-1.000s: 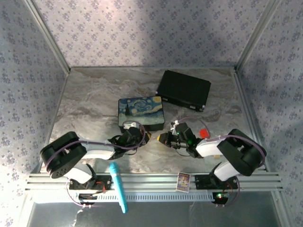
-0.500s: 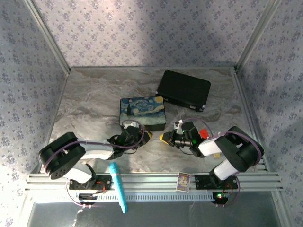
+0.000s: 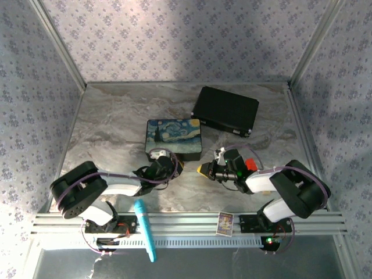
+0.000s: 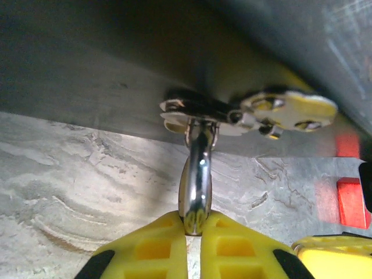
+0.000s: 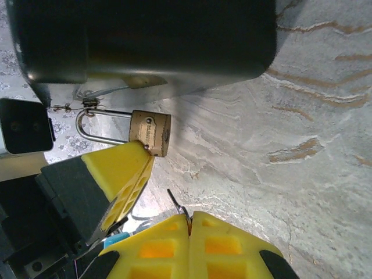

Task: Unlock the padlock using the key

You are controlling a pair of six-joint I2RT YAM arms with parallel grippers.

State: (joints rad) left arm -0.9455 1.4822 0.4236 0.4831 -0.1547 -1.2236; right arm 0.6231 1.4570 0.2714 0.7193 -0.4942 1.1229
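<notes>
The brass padlock hangs by its thin silver shackle from the hasp on the painted box. My left gripper is slightly open, its yellow fingertips against the lock. In the right wrist view, one left finger touches the lock body. My right gripper is shut on the key, a thin sliver sticking out of the pads. The key tip sits a short way below the lock body, apart from it.
A black case lies behind the box to the right. A red block sits beside the right forearm. A teal pen and a small card rest on the front rail. Bare marble lies left of the box.
The right arm's elbow has shifted while its gripper stayed close in front of the box. The left gripper has drawn slightly back toward the box's front edge.
</notes>
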